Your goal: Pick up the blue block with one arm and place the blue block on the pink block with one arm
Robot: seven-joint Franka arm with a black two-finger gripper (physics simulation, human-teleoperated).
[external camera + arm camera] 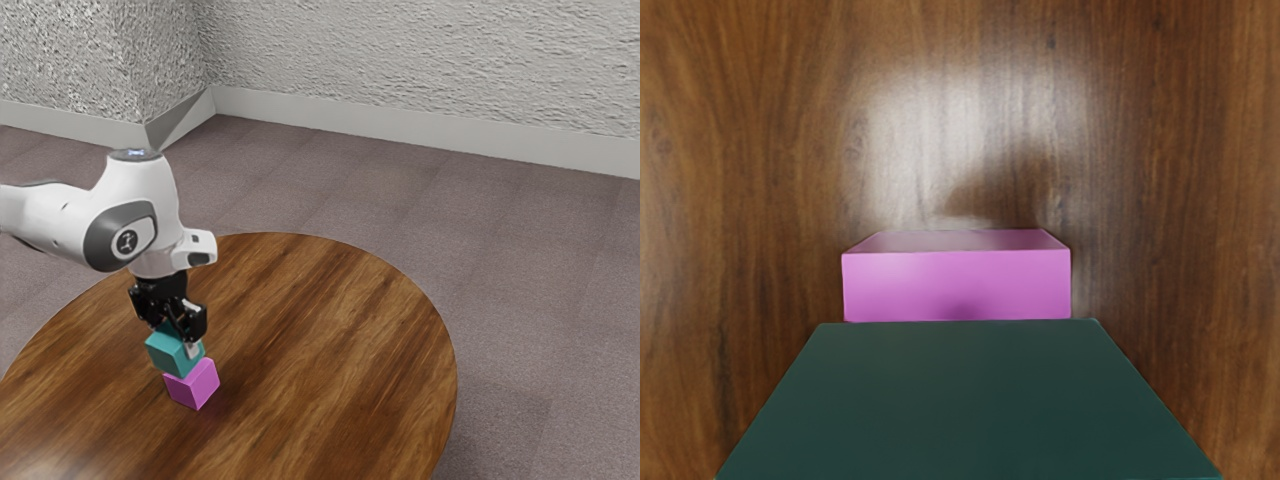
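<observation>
Round table of dark, glossy brown wood, grain running diagonally in the exterior view. Its rim is cut off by that view's lower and left edges. In the wrist view the tabletop has straight grain and a soft pale glare patch. Floor of dull grey-brown carpet tiles lies all around the table, seams faintly visible. Two rough white textured walls: side wall at the exterior view's upper left and back wall across its top, meeting in a corner. Plain light-grey baseboard runs along the foot of both.
</observation>
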